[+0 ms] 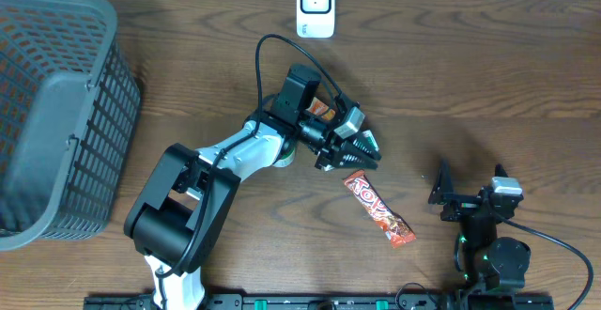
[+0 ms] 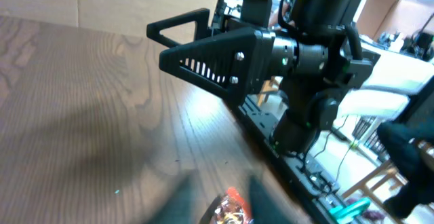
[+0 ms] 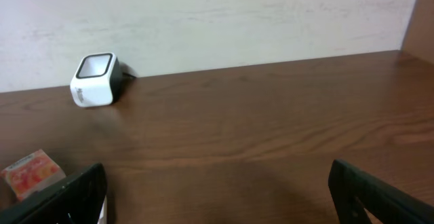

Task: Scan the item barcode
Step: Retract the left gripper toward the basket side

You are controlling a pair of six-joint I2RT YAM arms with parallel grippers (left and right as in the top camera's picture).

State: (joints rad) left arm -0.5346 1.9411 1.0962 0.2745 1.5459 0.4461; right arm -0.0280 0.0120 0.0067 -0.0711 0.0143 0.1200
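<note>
The item, a red snack bar (image 1: 378, 209), lies flat on the wooden table right of centre. My left gripper (image 1: 355, 150) is held level, well above the table near the bar's upper end, jaws a little apart. In the left wrist view, the bar's red end (image 2: 227, 210) shows between my blurred fingers (image 2: 266, 200), with a gap beside it. The white barcode scanner (image 1: 315, 7) stands at the table's far edge, also the scanner (image 3: 95, 80) in the right wrist view. My right gripper (image 1: 470, 195) rests near the front right, wide open and empty (image 3: 220, 190).
A large grey basket (image 1: 56, 113) fills the left side. An orange box (image 1: 322, 111) lies under the left arm and shows as a box (image 3: 30, 173) at the right wrist view's left edge. A pale round object (image 1: 285, 157) sits by the left arm.
</note>
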